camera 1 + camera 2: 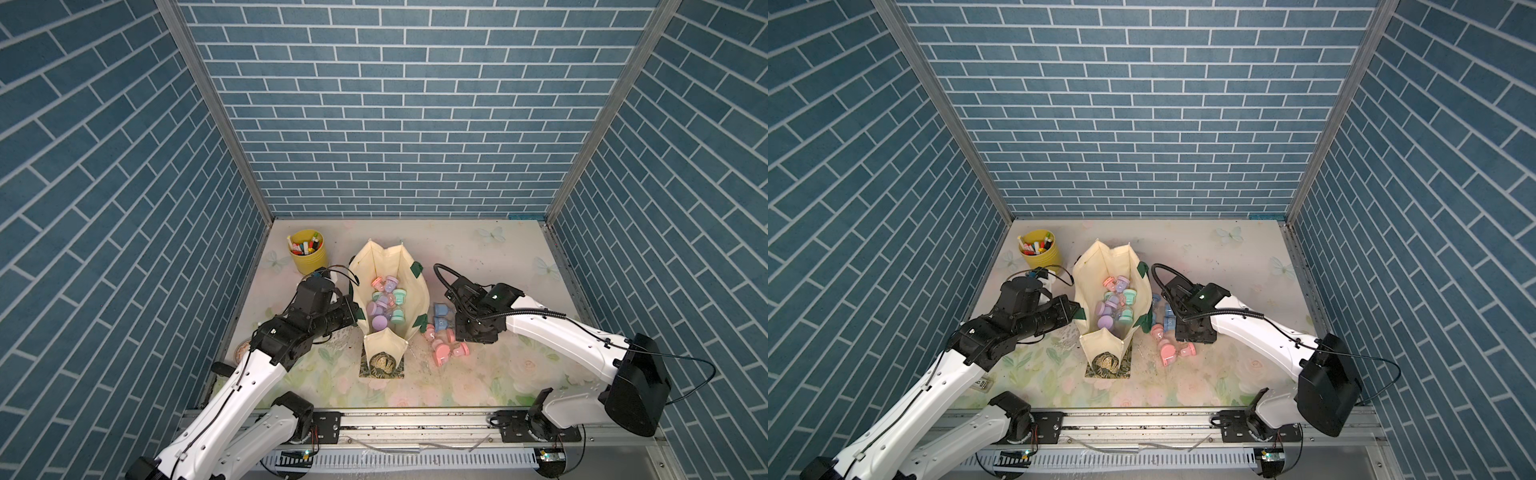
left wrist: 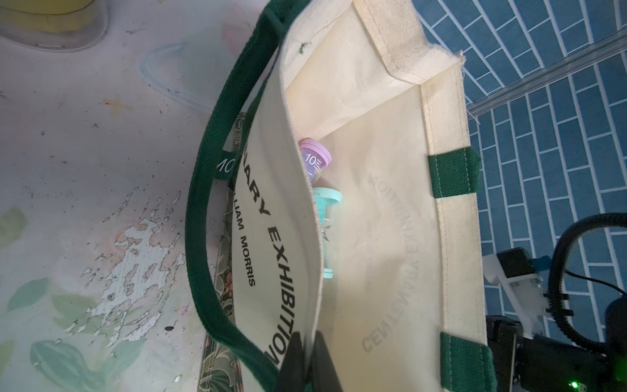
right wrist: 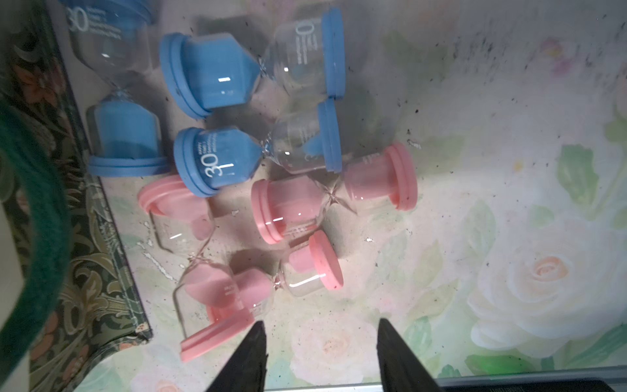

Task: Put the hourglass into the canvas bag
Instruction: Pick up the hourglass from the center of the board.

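Matt woven cloth on canvas bag (image 2: 373, 237); pink hourglass (image 3: 288, 207) glossy clear glass w/ smooth plastic caps; table (image 3: 458, 112) scuffed.

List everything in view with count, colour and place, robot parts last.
bag: one, cream with green straps, mid-table, mouth open.
bagged hourglasses: several, exact count unclear; pink, purple, teal; inside the bag.
blue hourglasses: three, blue, on the table beside the bag.
pink hourglasses: three, pink, on the table next to the blue ones.
cup: one, yellow, back left corner of the table.
pens: several, mixed colours, in the cup.
table: one, pale floral print.
left gripper: shut on the bag's rim.
right gripper: open, empty, near the pink hourglasses.
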Controlling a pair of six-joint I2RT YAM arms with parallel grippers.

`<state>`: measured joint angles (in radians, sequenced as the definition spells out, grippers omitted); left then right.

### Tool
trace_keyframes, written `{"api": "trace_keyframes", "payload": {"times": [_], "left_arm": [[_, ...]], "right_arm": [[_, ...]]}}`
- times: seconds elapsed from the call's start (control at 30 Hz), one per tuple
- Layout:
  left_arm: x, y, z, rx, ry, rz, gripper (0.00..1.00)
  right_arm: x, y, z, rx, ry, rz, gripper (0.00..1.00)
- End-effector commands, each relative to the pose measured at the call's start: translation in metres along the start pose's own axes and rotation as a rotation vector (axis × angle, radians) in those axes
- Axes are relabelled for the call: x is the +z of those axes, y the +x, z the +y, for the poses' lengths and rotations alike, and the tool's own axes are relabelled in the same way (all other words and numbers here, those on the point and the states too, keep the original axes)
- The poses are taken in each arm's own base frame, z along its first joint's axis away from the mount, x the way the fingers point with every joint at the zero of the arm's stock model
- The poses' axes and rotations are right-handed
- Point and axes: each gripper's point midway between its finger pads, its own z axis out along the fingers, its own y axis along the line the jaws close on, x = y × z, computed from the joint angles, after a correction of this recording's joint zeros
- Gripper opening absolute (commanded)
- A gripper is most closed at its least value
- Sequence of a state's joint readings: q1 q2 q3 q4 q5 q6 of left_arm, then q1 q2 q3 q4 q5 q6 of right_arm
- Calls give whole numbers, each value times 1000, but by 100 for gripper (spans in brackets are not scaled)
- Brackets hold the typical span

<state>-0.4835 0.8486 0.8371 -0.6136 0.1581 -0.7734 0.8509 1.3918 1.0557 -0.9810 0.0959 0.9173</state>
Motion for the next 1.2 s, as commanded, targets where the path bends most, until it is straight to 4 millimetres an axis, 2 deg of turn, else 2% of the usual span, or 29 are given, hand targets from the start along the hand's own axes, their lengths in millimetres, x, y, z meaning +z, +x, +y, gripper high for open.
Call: {"api": "trace_keyframes", "payload": {"times": [0.0,0.13,0.27,0.47,0.87,1.0,1.17], "left_arm": [[1,2,6,-1,-25,10,0],[1,3,7,-3,-21,9,0],[1,5,8,0,-24,12,0],[0,6,9,0,-21,10,0],[2,10,12,-2,-20,14,0],[5,10,13,-4,-20,15,0],[6,10,13,-5,-20,15,0]], "right_arm": [[-2,6,2,49,-24,9,53],[-10,3,16,10,-79,-29,54],[-15,-1,50,-82,-193,-10,54],[5,10,75,-188,-215,63,58],[42,20,78,-240,-127,145,59],[57,22,74,-238,-90,169,56],[61,18,75,-239,-70,160,50]]}}
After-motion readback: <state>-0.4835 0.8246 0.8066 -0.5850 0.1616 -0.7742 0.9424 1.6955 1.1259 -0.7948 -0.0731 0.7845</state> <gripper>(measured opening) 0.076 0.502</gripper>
